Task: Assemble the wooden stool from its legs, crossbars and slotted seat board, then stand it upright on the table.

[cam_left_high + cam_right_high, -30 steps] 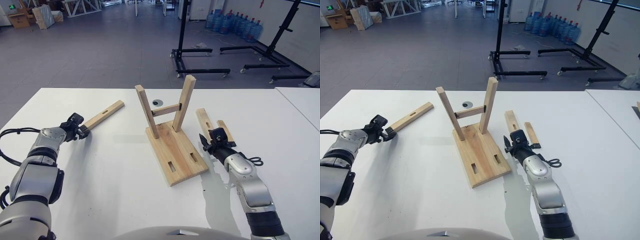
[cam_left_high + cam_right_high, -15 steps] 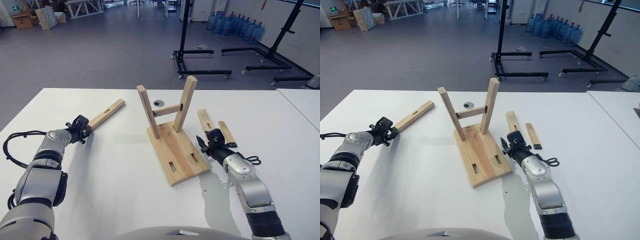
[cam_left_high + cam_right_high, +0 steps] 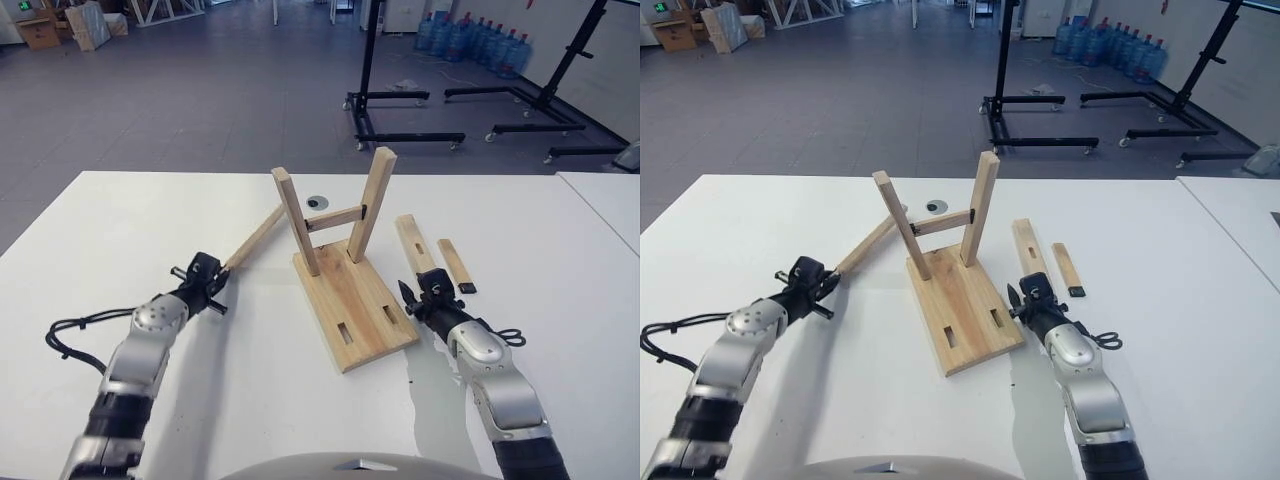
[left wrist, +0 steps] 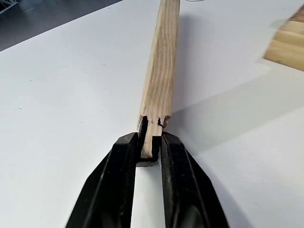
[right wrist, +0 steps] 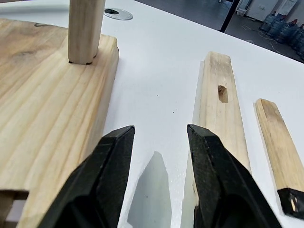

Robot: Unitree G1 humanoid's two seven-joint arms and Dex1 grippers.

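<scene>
Leg (image 4: pixel 160 71) clamped at its tenon end
It is held by the left gripper (image 4: pixel 149 142), long axis slanted toward the seat board (image 3: pixel 352 300); the right gripper (image 5: pixel 159 137) is spread open.

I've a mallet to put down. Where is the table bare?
Bare table lies left of the left gripper and its leg, on the near side of the seat board, and right of the short crossbar. Crowded: the right gripper between seat board and loose leg.
</scene>
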